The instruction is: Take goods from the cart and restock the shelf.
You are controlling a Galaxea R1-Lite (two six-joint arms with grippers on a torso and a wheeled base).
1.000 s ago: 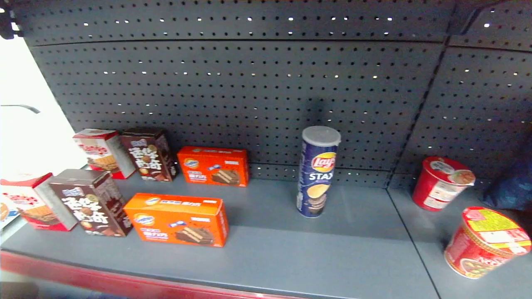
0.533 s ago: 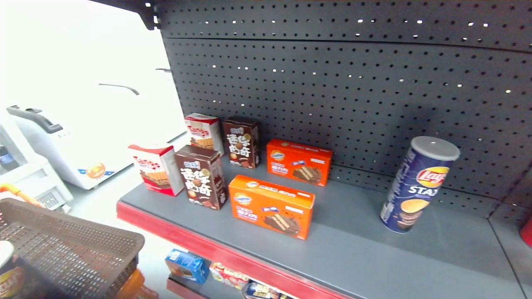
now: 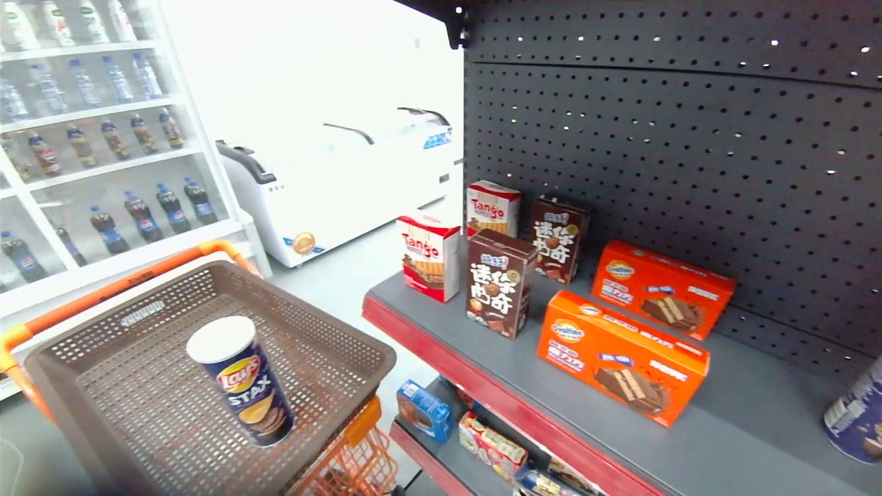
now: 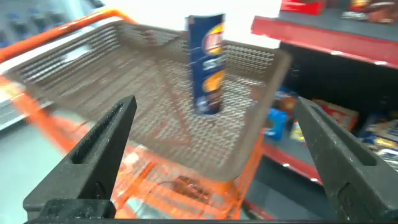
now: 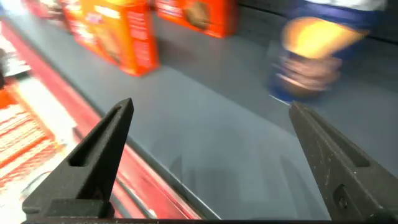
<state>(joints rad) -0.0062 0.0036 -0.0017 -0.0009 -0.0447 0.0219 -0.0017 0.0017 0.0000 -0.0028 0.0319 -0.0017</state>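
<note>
- Left gripper (image 4: pixel 216 106): fingers spread wide, nothing held, facing the cart beside the grey metal shelf with red front edge (image 3: pixel 744 441).
- Right gripper (image 5: pixel 210 106): fingers spread wide, nothing held, above that shelf's front part.
- Blue cylindrical crisp can with white lid (image 3: pixel 241 382): stood upright in the brown perforated plastic cart basket (image 3: pixel 324 324), left of the shelf.
- Second blue crisp can (image 3: pixel 854 420): stood at the shelf's right end.
- Two orange cardboard boxes (image 3: pixel 620 358): stood on the shelf, mid-way along.

chip can (image 3: pixel 240 380) upright in cart basket (image 3: pixel 324 324)
</note>
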